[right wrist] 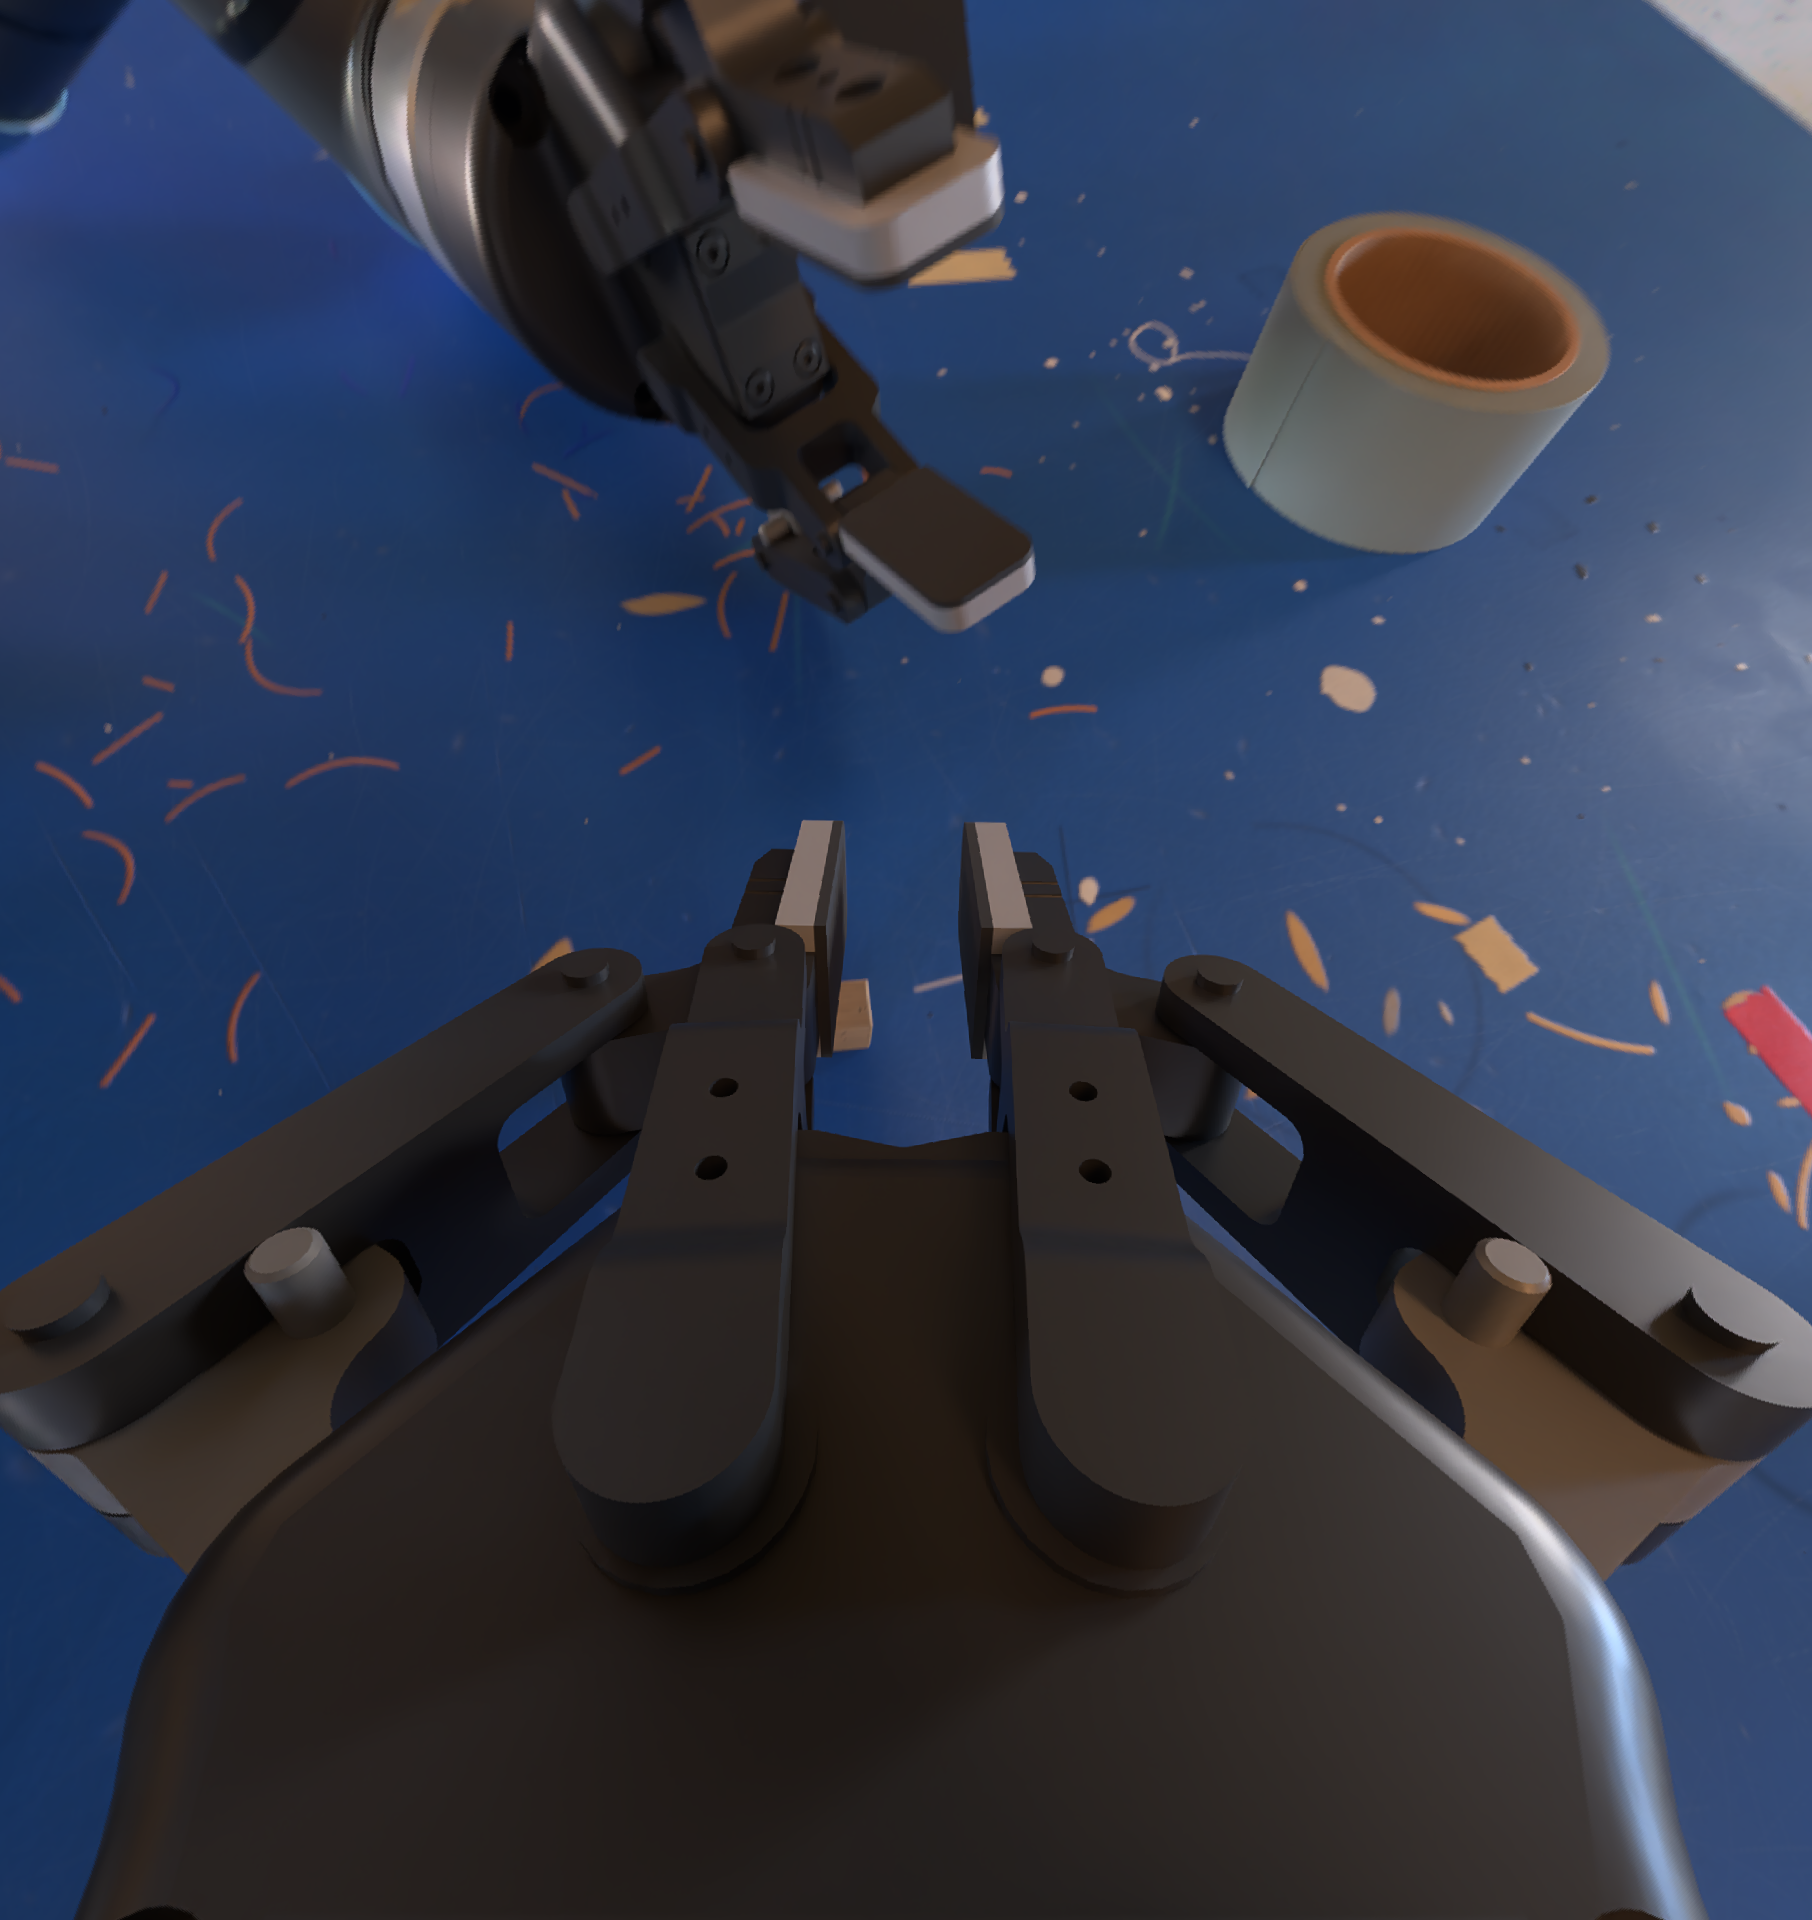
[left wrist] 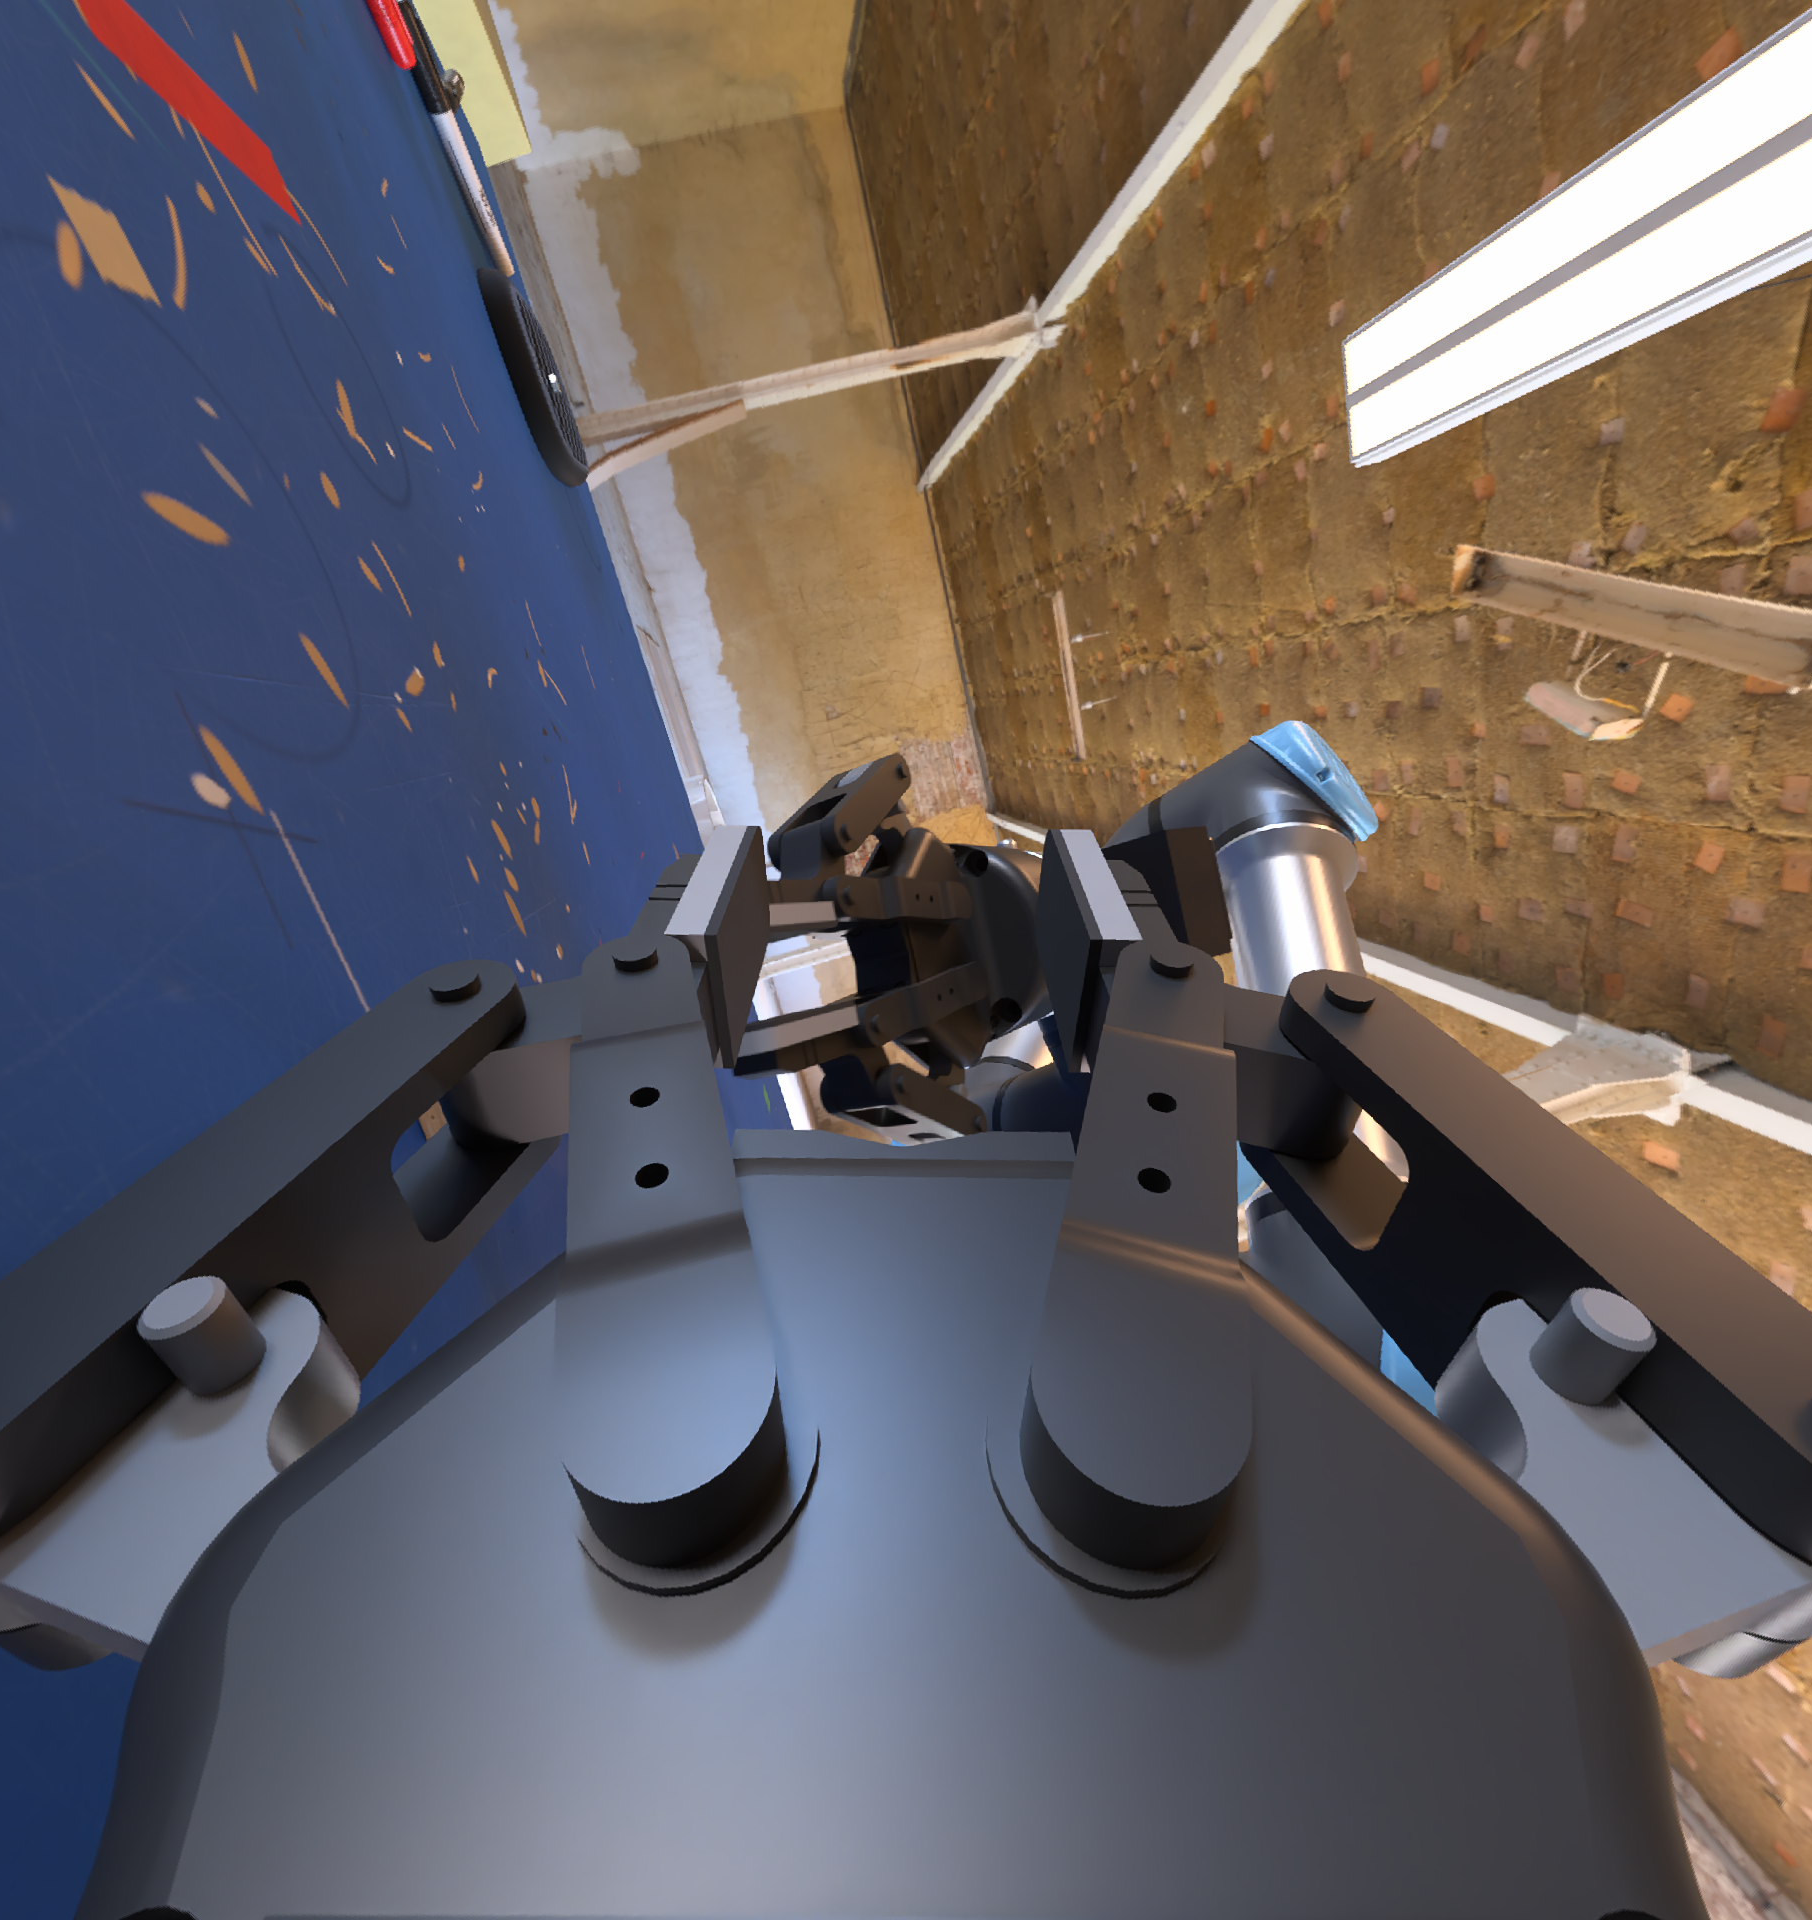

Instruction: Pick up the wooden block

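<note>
In the right wrist view a small tan wooden block lies on the blue table, partly hidden behind my right gripper's left finger. My right gripper points down over it with its jaws partly apart, and nothing is held between the pads. My left gripper hovers beyond it, wide open and empty. In the left wrist view my left gripper is open, and the right gripper shows through its gap. I cannot make out the block there.
A grey tape roll with a brown core stands at the far right. A red strip lies at the right edge. Wood chips and shavings litter the table. A black round object sits at the table's far edge.
</note>
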